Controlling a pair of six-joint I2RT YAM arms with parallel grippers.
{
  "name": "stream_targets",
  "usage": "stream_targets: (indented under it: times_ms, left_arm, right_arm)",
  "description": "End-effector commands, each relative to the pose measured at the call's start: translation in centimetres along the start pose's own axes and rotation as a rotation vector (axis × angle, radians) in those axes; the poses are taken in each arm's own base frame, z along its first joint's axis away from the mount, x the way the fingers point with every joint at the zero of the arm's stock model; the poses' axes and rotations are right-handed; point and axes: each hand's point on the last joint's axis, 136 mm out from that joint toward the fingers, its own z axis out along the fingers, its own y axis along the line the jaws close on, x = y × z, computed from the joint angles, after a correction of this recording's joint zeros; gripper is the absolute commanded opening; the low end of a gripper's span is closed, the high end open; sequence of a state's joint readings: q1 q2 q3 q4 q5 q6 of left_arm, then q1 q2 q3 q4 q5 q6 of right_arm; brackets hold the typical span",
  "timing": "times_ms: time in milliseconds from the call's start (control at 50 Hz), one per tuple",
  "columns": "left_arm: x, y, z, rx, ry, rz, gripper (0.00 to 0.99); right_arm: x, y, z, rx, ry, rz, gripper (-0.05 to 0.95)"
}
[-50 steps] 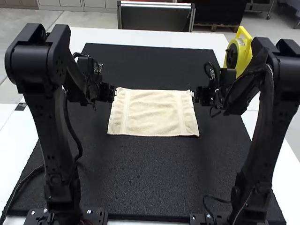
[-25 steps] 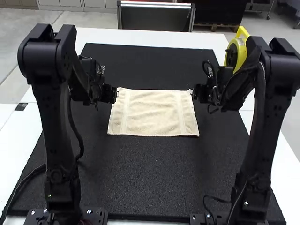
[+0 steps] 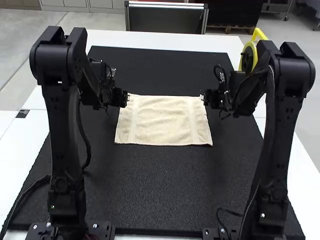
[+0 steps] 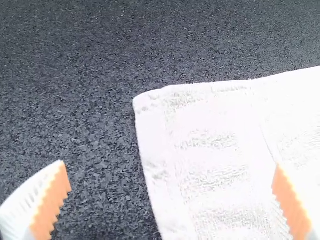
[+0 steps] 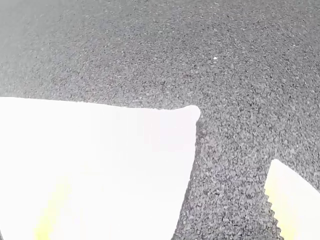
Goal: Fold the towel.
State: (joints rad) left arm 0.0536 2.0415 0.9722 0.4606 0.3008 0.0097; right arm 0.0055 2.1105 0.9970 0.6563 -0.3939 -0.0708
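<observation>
Dark, seemingly rubbery mat [image 3: 160, 190] on white table [image 3: 17, 155]

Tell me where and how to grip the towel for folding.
Probably best by its two far corners, from above, fingers straddling each side edge and pinching inward. The towel lies spread flat on the mat, and the left gripper and right gripper are open near those corners.

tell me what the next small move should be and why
Probably ease the left gripper and right gripper down and shut both on the far corners of the towel. It lies spread flat, and each gripper is open near a far corner, a side edge passing between its fingers, so pinching there looks like the fold's start.
</observation>
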Motion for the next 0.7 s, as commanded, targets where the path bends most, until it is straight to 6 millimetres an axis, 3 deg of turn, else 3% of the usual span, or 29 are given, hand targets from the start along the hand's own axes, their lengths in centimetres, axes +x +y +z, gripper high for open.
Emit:
stream_targets:
  times_ms: [0,220,680]
  left_arm:
    - [-1.7,-0.3,0.6,0.018,-0.035,0.008,0.951]
    - [-2.5,-0.4,1.7,0.023,-0.049,0.013,0.951]
    - [-1.2,0.1,3.8,0.026,-0.024,0.007,0.949]
  right_arm:
    - [-0.8,1.1,0.9,-0.040,-0.011,-0.006,0.90]
    - [-0.8,1.3,2.0,-0.054,-0.008,-0.008,0.90]
    - [0.1,1.1,4.0,-0.064,0.016,-0.001,0.90]
